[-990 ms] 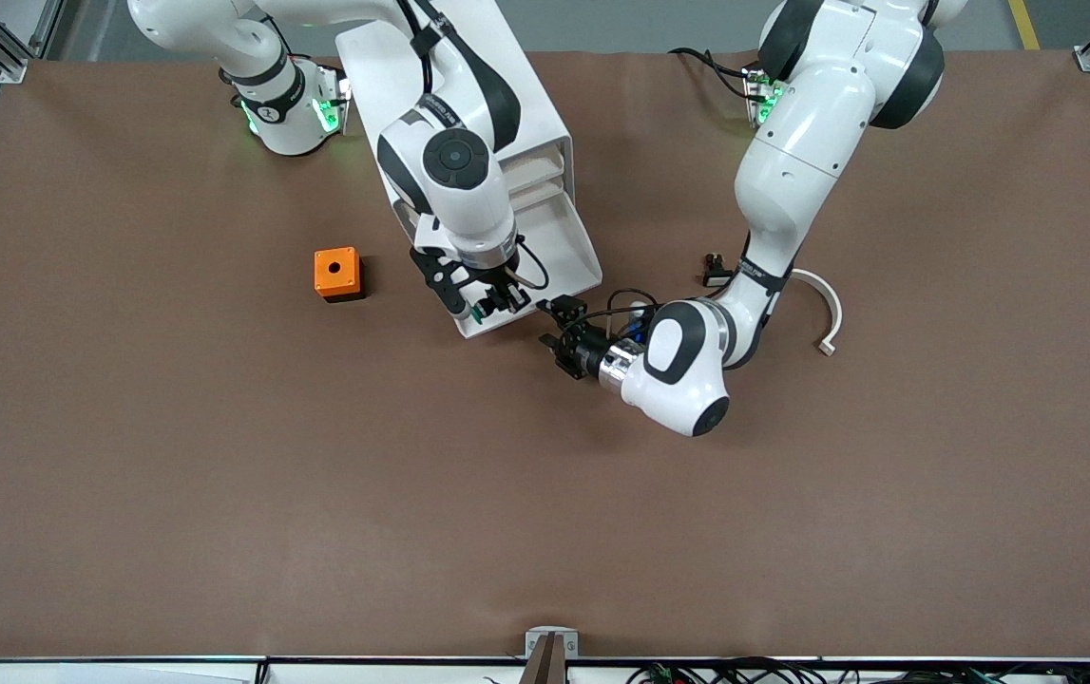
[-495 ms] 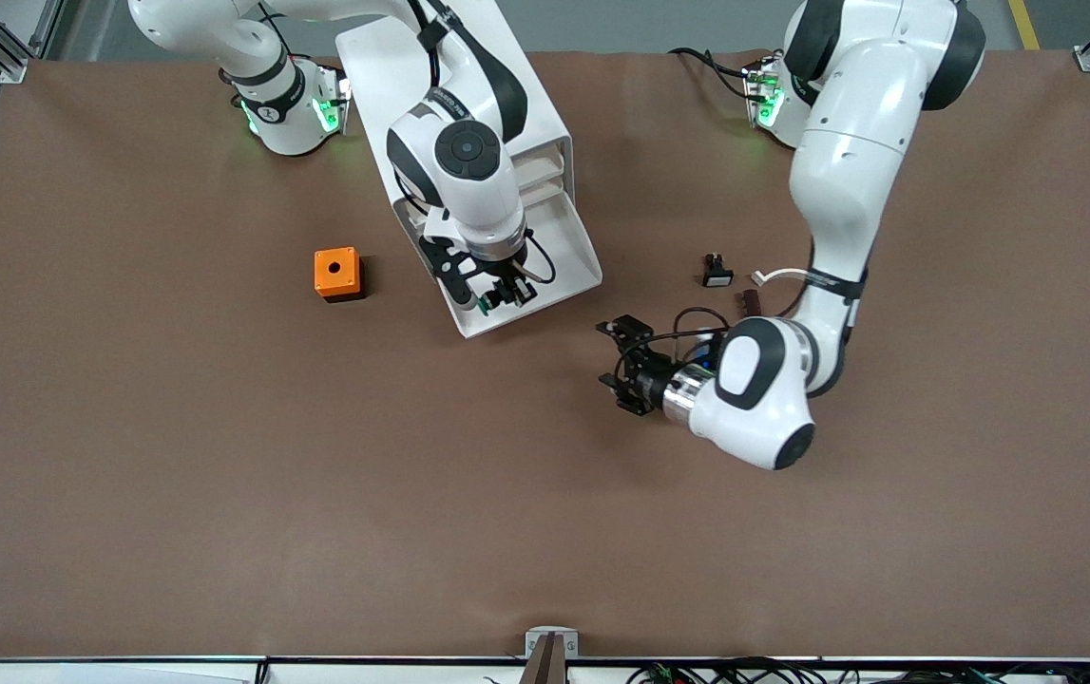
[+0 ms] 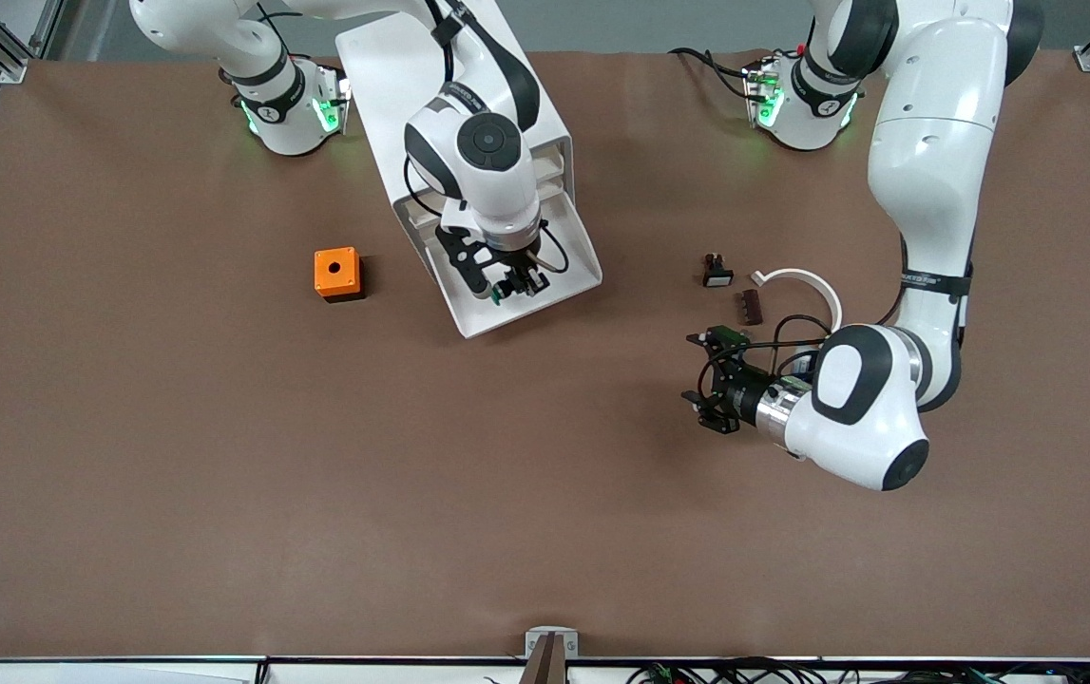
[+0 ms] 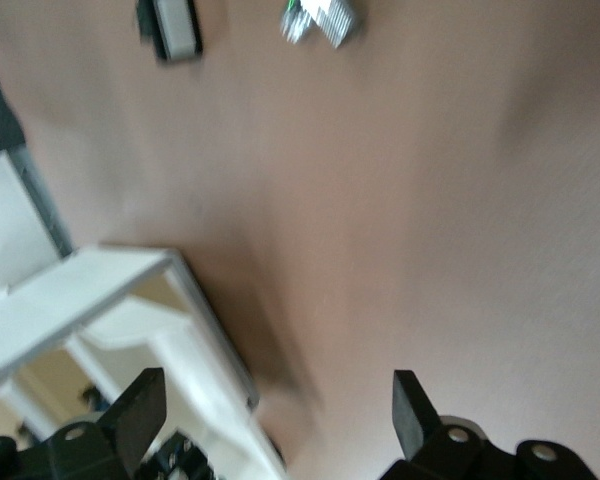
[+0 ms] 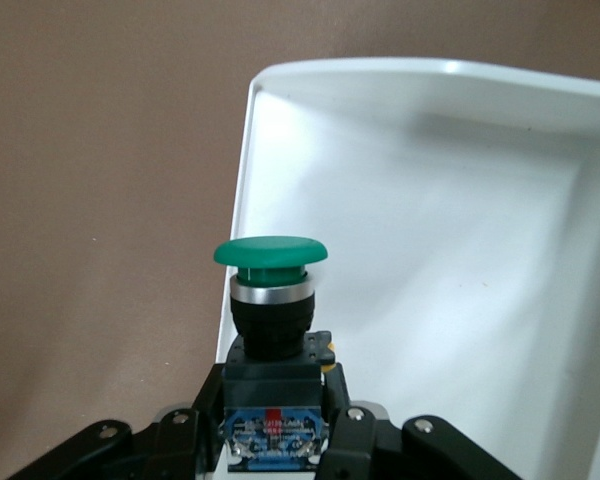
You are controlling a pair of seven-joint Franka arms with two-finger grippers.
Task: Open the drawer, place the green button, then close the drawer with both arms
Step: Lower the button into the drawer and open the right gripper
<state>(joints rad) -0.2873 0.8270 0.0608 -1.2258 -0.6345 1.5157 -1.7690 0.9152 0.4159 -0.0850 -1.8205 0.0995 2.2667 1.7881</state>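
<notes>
The lowest drawer (image 3: 571, 255) of the white cabinet (image 3: 392, 85) stands pulled out. My right gripper (image 3: 508, 288) hangs over the tray's front part, shut on the button (image 3: 497, 297). In the right wrist view the button (image 5: 270, 255) shows its green cap and black-and-blue body clamped between the fingers of the right gripper (image 5: 273, 420), above the drawer's white floor (image 5: 440, 260) near a corner. My left gripper (image 3: 697, 369) is open and holds nothing, over bare table toward the left arm's end. In the left wrist view the left gripper (image 4: 275, 415) faces the cabinet (image 4: 90, 285).
An orange box (image 3: 336, 273) sits beside the cabinet toward the right arm's end. A black button with a white face (image 3: 717, 272), a small brown piece (image 3: 751, 304) and a white curved strip (image 3: 806, 280) lie beside the left arm. The black button (image 4: 175, 25) also shows in the left wrist view.
The left gripper has drawn away from the drawer's front toward the left arm's end, its fingers spreading wider. The right gripper carried the button farther in over the tray.
</notes>
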